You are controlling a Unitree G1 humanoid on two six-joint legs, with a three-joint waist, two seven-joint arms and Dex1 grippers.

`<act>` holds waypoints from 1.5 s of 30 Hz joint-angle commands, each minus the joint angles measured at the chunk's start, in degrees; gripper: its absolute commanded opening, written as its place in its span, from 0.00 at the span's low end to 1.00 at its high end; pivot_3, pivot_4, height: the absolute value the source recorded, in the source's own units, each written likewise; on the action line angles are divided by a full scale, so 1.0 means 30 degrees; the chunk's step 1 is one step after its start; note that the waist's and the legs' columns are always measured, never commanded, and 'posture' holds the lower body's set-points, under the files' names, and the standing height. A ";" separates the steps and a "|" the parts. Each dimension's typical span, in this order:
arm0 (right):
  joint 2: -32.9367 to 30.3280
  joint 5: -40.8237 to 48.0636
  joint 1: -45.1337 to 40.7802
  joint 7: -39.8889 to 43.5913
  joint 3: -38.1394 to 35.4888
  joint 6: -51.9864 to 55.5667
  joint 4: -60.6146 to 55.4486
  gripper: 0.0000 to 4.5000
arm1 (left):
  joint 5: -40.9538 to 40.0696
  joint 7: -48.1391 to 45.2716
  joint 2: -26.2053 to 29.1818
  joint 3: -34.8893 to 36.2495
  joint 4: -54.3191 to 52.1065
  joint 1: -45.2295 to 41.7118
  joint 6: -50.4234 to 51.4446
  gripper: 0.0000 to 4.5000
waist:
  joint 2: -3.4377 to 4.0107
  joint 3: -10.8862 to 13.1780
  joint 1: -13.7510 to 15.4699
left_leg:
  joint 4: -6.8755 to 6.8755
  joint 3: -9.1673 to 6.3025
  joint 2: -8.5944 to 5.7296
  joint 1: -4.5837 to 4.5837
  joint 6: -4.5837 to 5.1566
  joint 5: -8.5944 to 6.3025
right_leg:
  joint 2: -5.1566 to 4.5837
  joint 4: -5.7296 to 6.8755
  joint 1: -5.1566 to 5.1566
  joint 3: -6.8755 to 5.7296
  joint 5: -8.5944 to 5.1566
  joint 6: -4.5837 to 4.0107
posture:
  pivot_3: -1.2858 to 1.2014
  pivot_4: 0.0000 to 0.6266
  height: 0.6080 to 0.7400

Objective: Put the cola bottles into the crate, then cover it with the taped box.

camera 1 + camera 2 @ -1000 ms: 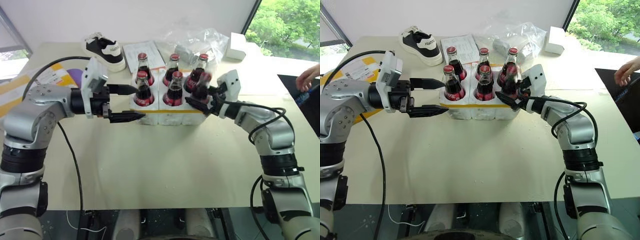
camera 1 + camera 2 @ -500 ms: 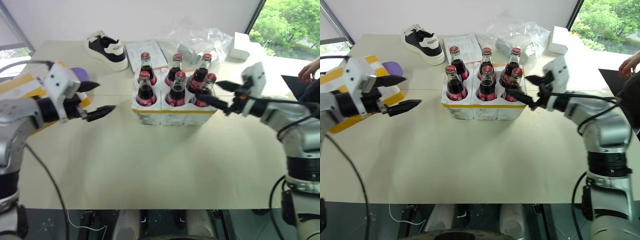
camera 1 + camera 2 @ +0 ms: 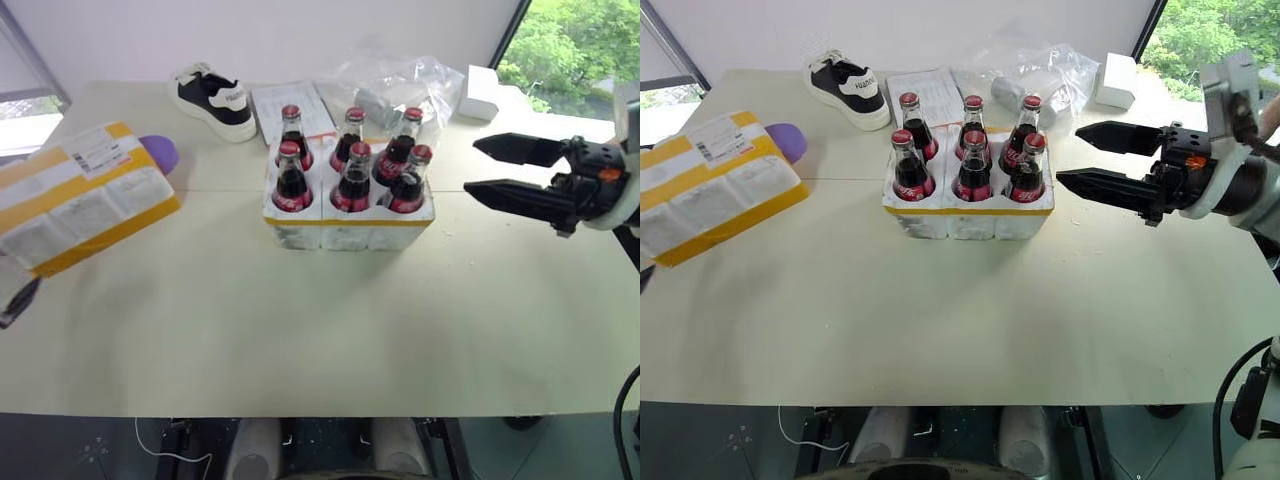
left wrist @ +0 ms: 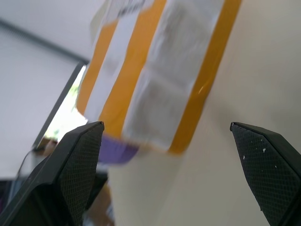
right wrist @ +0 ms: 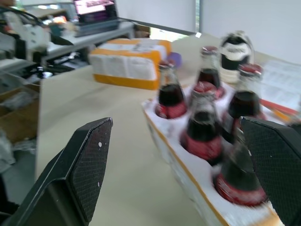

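Several cola bottles (image 3: 352, 178) with red caps stand upright in the wells of the white crate (image 3: 345, 232) at mid-table. The taped box (image 3: 85, 195), white with yellow bands and a label, lies on the table to the left. My right gripper (image 3: 473, 166) hovers open to the right of the crate, apart from it, its fingers pointing at the bottles (image 5: 202, 127). One fingertip (image 3: 18, 300) of my left arm shows at the table's left edge. In the left wrist view my left gripper (image 4: 165, 125) is wide open and empty, facing the taped box (image 4: 155, 80).
A black-and-white sneaker (image 3: 210, 98), printed papers (image 3: 290, 105), a crumpled plastic bag (image 3: 395, 85) and a small plain white box (image 3: 480, 92) lie along the far side. A purple object (image 3: 160, 150) sits behind the taped box. The near half of the table is bare.
Both grippers have drawn away from the crate. The left one swung far out to the left past the taped box. The right one pulled back to the right and rose.
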 commanded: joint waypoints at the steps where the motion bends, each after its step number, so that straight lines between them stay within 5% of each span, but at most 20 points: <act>1: 0.0059 0.0320 -0.0460 -0.0447 -0.0031 -0.0415 -0.0493 0.98 | 0.2201 0.2367 0.0515 0.0073 0.3340 0.0181 -0.2769 1.00 | -0.0006 -0.0004 0.0004 | 0.0000 0.0001 -0.0003 -0.0002 -0.0019 -0.0017 | -0.0006 0.0000 -0.0005 0.0000 0.0001 -0.0002 | 0.52 0.24 1.00; 7: 0.0006 0.0620 -0.0703 -0.1090 -0.0232 -0.0469 -0.0554 0.98 | 0.4354 0.6217 0.2496 -0.3033 1.0376 -0.2395 -0.6665 1.00 | -0.0011 -0.0008 0.0046 | -0.0001 0.0011 -0.0001 -0.0038 -0.0022 -0.0020 | -0.0025 0.0019 -0.0064 -0.0001 0.0019 -0.0017 | 0.52 0.24 1.00; 17: -0.1012 0.0987 -0.0557 -0.1638 -0.0943 -0.0158 -0.0859 0.98 | 0.7489 1.1466 0.5253 -1.1394 2.2733 -1.1168 -1.2185 1.00 | -0.0025 -0.0016 -0.0070 | -0.0021 0.0106 0.0010 -0.0073 0.0030 0.0008 | -0.0034 0.0054 -0.0069 0.0001 0.0071 0.0040 | 0.52 0.24 1.00; 28: -0.1513 0.1531 0.0403 -0.2378 -0.1787 -0.0062 -0.1198 0.98 | 0.8862 1.3817 0.5468 -1.6478 2.8041 -1.6504 -1.3466 1.00 | -0.0060 -0.0036 -0.0059 | -0.0033 0.0176 0.0013 -0.0059 0.0035 0.0012 | -0.0022 0.0069 -0.0072 -0.0001 0.0073 0.0044 | 0.52 0.24 1.00; 31: -0.1534 0.1504 0.0577 -0.2638 -0.1799 -0.0142 -0.1155 1.00 | 0.8848 1.4029 0.5480 -1.7131 2.8403 -1.7023 -1.3812 0.82 | -0.0060 -0.0036 -0.0061 | -0.0031 0.0180 0.0011 -0.0060 0.0037 0.0012 | -0.0025 0.0071 -0.0072 0.0001 0.0073 0.0044 | 0.52 0.24 1.00; 35: -0.1560 0.1483 0.0699 -0.2828 -0.1858 -0.0202 -0.1040 1.00 | 0.8614 1.4117 0.5544 -1.7604 2.8674 -1.7299 -1.3887 0.40 | -0.0061 -0.0036 -0.0063 | -0.0029 0.0180 0.0015 -0.0059 0.0037 0.0012 | -0.0022 0.0069 -0.0072 0.0001 0.0073 0.0044 | 0.52 0.24 1.00; 45: -0.1510 0.0979 0.1122 -0.2943 -0.1732 -0.0634 -0.0757 1.00 | 0.7282 1.3669 0.5565 -1.7286 2.6289 -1.5972 -1.5406 0.40 | -0.0065 -0.0037 -0.0056 | -0.0020 0.0179 0.0018 -0.0059 0.0038 0.0013 | -0.0032 0.0071 -0.0067 0.0002 0.0073 0.0044 | 0.52 0.24 1.00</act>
